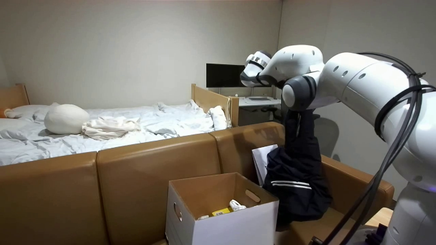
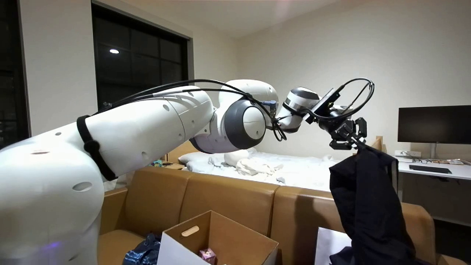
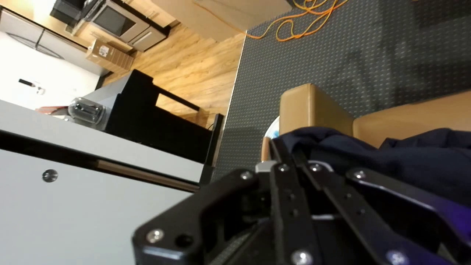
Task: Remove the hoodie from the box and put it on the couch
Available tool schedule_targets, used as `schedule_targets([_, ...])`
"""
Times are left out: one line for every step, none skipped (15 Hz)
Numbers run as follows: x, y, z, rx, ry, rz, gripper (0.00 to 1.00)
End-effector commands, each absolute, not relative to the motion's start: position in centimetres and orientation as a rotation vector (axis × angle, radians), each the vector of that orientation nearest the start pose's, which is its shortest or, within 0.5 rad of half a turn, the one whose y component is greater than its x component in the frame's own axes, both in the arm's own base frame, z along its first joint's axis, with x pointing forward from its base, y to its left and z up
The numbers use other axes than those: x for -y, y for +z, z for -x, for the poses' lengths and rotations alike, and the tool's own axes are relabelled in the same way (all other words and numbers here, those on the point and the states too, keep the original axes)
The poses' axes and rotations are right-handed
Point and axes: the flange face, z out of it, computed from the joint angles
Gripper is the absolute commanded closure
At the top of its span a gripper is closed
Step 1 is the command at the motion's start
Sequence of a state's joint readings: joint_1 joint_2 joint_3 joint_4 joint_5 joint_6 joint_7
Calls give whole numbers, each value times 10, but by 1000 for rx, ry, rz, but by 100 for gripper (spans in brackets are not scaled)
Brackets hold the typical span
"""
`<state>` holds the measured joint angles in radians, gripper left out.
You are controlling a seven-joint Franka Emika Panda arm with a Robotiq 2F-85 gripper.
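Hoodie point(image 1: 299, 170) out of the box point(image 1: 235, 226), we are pinching its upper end in the gripper point(image 2: 358, 142) while its bulk is hanging over the couch point(image 1: 156, 163), with lowering and release seemingly remaining.

You have one gripper point(image 2: 356, 142), one hoodie point(image 2: 371, 206), one white box point(image 1: 235, 228) and one couch point(image 1: 357, 178) with three backrests point(image 1: 156, 163). Both exterior views give you one bed point(image 1: 211, 101) and one monitor point(image 2: 434, 124), the wrist view one carton point(image 3: 110, 58).
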<state>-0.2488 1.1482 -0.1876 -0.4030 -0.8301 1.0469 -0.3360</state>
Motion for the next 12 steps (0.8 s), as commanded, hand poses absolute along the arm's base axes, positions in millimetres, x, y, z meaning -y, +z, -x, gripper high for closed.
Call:
schedule_targets([325, 350, -648, 252, -1148, -2198, 99])
schedule_targets([324, 333, -645, 240, -1212, -2192, 99])
schedule_targets([321, 316, -640, 245, -1285, -2176, 99])
schedule_targets([319, 300, -635, 242, -1351, -2180, 99])
schedule_targets([318, 287, -631, 252, -1395, -2189, 99])
schedule_targets([318, 298, -640, 267, -1292, -2167, 98])
schedule_targets([316, 286, -637, 268, -1331, -2163, 98])
schedule_targets([316, 279, -636, 264, -1349, -2159, 98])
schedule_targets([316, 276, -636, 263, -1355, -2158, 99])
schedule_targets([316, 275, -634, 295, -1354, -2142, 99])
schedule_targets([315, 264, -630, 288, -1400, -2131, 99])
schedule_targets([315, 249, -626, 277, -1454, -2108, 99])
